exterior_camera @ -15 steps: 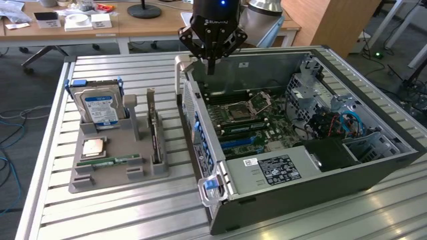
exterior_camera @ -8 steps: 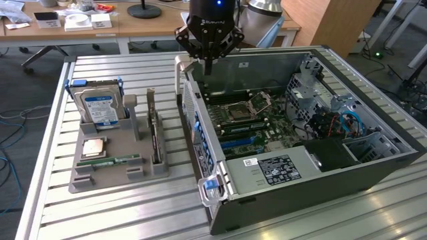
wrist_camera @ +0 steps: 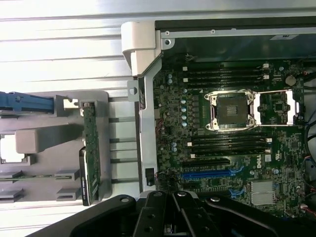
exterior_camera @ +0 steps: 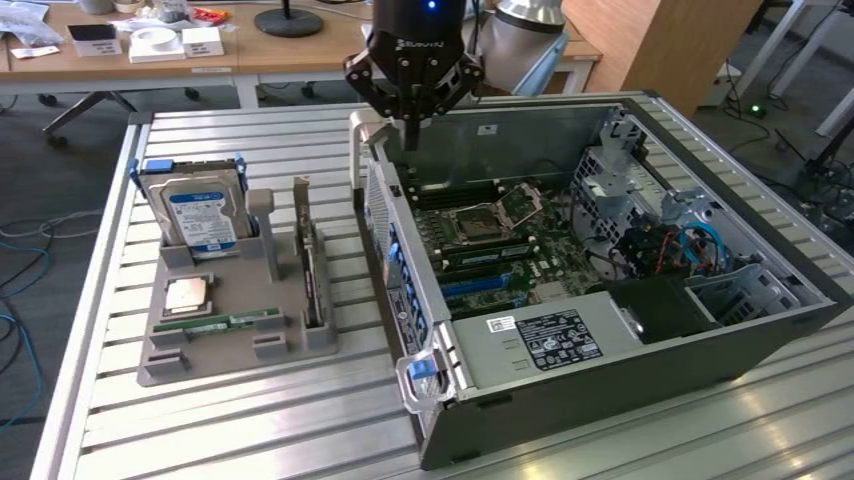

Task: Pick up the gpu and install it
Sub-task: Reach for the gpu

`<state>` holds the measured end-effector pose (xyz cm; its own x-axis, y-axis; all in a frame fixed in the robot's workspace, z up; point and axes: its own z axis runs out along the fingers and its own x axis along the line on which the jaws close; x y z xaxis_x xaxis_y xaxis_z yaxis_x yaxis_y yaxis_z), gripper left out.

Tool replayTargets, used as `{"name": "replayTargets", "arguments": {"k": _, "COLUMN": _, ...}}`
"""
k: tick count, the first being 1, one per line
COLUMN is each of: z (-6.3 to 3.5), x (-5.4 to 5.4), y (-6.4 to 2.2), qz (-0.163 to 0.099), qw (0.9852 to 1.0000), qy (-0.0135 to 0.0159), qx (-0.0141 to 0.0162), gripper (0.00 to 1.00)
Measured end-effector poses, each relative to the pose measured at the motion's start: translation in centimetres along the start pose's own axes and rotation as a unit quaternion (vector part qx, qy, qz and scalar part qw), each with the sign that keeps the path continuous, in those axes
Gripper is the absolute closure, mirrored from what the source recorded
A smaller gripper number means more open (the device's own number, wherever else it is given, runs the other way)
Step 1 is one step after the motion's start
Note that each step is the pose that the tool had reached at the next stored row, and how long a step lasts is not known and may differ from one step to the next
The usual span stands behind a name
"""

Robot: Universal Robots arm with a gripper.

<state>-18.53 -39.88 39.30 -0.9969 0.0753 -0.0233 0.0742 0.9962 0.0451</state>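
Observation:
The gpu (exterior_camera: 310, 265) is a thin dark card standing on edge in a slot of the grey holder (exterior_camera: 300, 345), at the exterior view's left of the open computer case (exterior_camera: 747, 345). In the wrist view the gpu (wrist_camera: 90, 148) shows edge-on beside the case wall. My gripper (exterior_camera: 411, 135) hangs above the case's rear wall, well beyond the card, with its fingers shut and nothing between them. Its dark fingers (wrist_camera: 170, 217) show over the motherboard (wrist_camera: 222, 148), near the blue expansion slot (wrist_camera: 207, 174).
On the grey holder there are also a silver hard drive (exterior_camera: 200, 215) in a blue bracket, a CPU chip (exterior_camera: 187, 293) and a green memory stick (exterior_camera: 220, 323). The slatted metal table (exterior_camera: 227, 430) carries everything. Desks and a wooden cabinet stand behind.

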Motion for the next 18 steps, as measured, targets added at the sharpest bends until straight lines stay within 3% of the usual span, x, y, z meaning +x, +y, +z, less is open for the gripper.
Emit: {"name": "replayTargets", "arguments": {"k": 18, "z": -0.03, "x": 2.6, "y": -0.19, "qz": 0.000, "qw": 1.0000, "qy": 0.0000, "qx": 0.0000, "gripper": 0.89}}
